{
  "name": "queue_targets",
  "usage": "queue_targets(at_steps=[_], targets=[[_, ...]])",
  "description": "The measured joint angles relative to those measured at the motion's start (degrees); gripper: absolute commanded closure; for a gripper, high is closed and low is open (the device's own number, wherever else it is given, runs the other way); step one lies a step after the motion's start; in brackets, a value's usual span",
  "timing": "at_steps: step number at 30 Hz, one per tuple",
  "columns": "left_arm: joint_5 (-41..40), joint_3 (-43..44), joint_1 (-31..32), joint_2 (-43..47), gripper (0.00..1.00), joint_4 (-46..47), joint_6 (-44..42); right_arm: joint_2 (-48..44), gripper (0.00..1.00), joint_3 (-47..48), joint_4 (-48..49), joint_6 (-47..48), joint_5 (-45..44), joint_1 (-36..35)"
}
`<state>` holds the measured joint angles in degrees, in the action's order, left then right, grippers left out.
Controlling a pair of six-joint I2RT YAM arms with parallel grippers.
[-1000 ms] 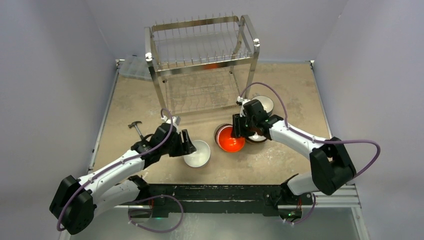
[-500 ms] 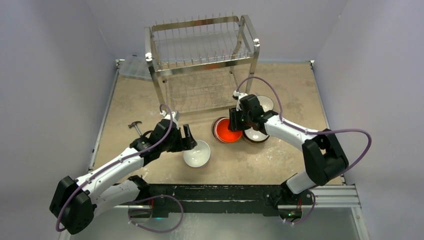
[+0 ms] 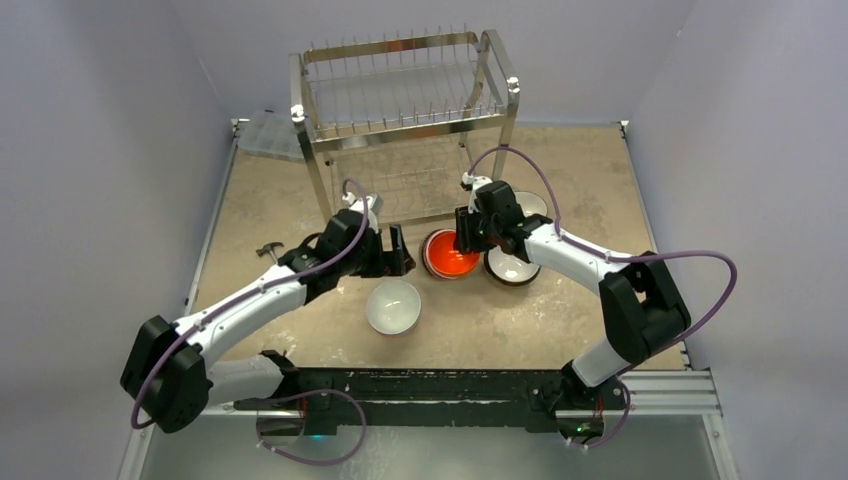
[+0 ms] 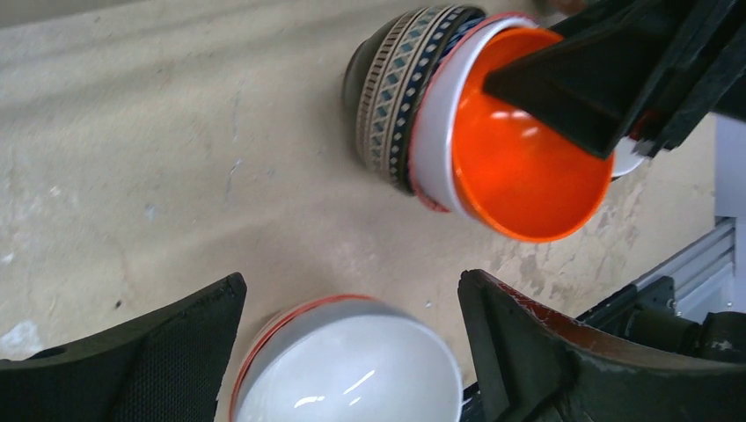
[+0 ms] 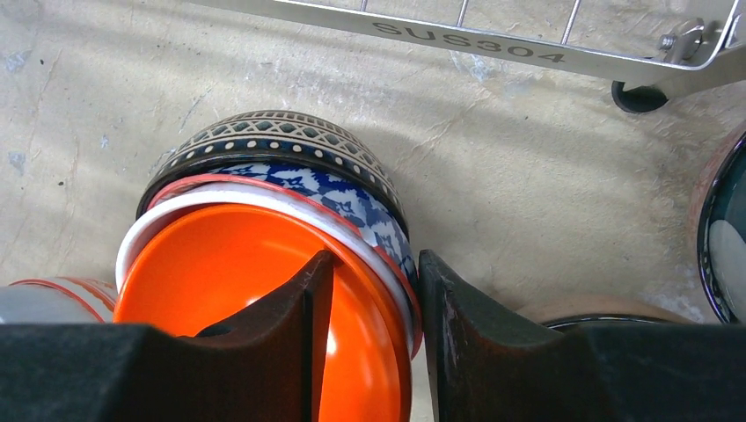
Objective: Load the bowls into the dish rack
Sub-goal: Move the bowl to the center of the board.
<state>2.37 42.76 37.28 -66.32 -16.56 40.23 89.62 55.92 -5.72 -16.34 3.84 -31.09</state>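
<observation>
- The right gripper [image 5: 374, 290] pinches the rim of the orange bowl [image 5: 220, 299], with one of its jaws inside the bowl and the other against the outer wall.
- The orange bowl sits nested in a white bowl, over a blue-and-white patterned bowl [image 5: 352, 198], which is nested in a dark banded bowl [image 5: 273, 132].
- This stack is tilted, its openings turned toward the right wrist, just in front of the lower rail of the dish rack [image 3: 405, 110].
- The left gripper [image 4: 352, 290] hovers with its jaws spread wide and nothing between them.
- Below it, the white bowl [image 4: 352, 369] stands upright on the surface [image 4: 132, 132], near the stack but apart from it.
- A dark-sided bowl [image 3: 505, 272] lies just right of the stack, partly under the right arm.
- Another bowl [image 3: 533, 207] sits beyond it, near the rack's front right leg.
- A clear plastic box [image 3: 265, 135] lies at the far left, behind the rack.
</observation>
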Motion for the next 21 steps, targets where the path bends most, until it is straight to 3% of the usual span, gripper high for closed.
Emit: queue_targets(at_steps=[13, 18, 21], targets=[[7.76, 10.45, 0.00, -20.98, 0.10, 8.39, -0.90, -0.02, 0.61, -0.02, 2.99, 1.03, 1.62, 0.00], [8.39, 11.08, 0.00, -25.14, 0.23, 9.29, -0.85, -0.02, 0.61, -0.04, 4.85, 1.01, 3.96, 0.00], [8.85, 11.08, 0.00, -25.59, 0.38, 9.88, -0.83, -0.02, 0.61, -0.04, 6.49, 0.94, 5.60, -0.02]])
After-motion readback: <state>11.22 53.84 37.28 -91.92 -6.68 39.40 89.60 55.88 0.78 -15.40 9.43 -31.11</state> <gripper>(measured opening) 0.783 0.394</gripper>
